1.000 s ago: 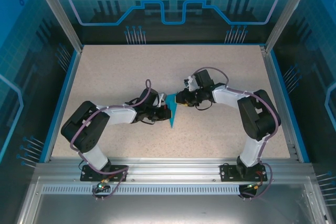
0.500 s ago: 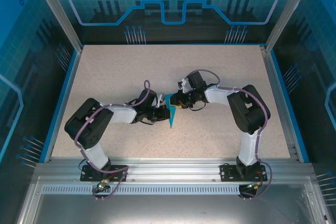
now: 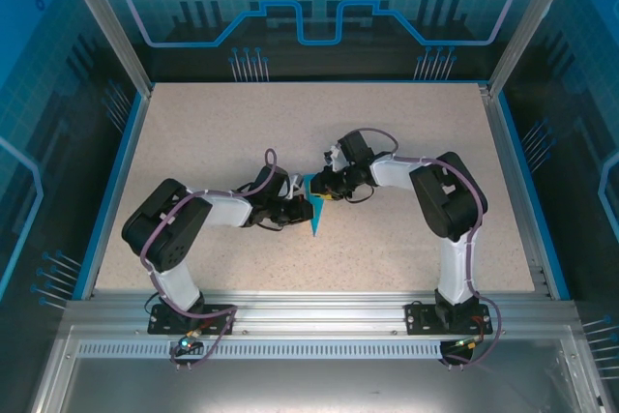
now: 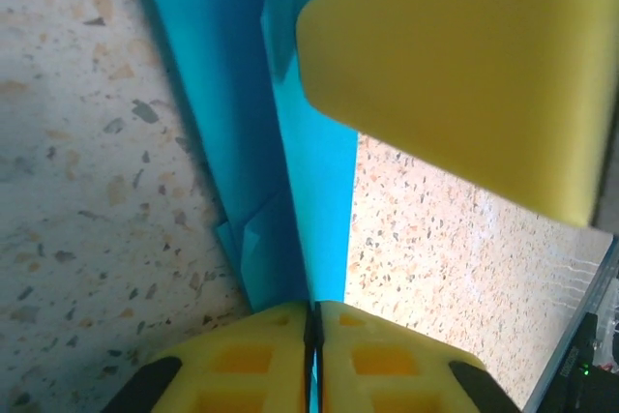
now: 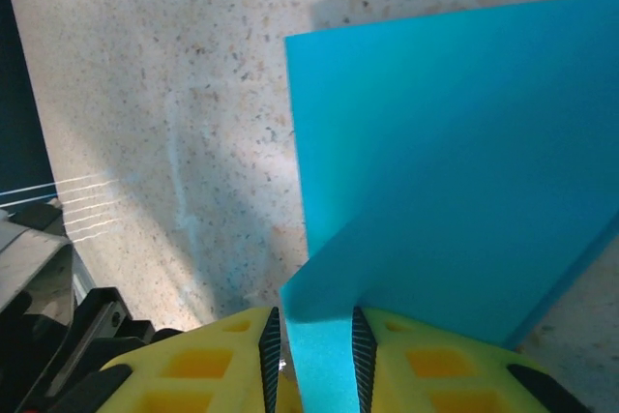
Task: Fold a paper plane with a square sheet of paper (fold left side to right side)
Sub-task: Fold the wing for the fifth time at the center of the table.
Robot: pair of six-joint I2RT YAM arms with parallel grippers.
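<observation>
Left fingers (image 4: 242, 365): clenched on the paper (image 3: 316, 212), its edge nipped thin between them. Right fingers (image 5: 208, 374): parted over a raised flap of the same paper. Paper: narrow creased wedge at the middle of the desk (image 3: 213, 132), between both arms, tip toward the near side. Handling note, judged: left side needed carrying over to the right until edges matched; right hand best kept steady as anchor; opposed pulling risked a tear.

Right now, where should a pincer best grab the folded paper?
Probably the upright centre fold of the paper, from above: it stands as a thin ridge, where the left pincer pinches it; its flaps don't lie flat on the table.
</observation>
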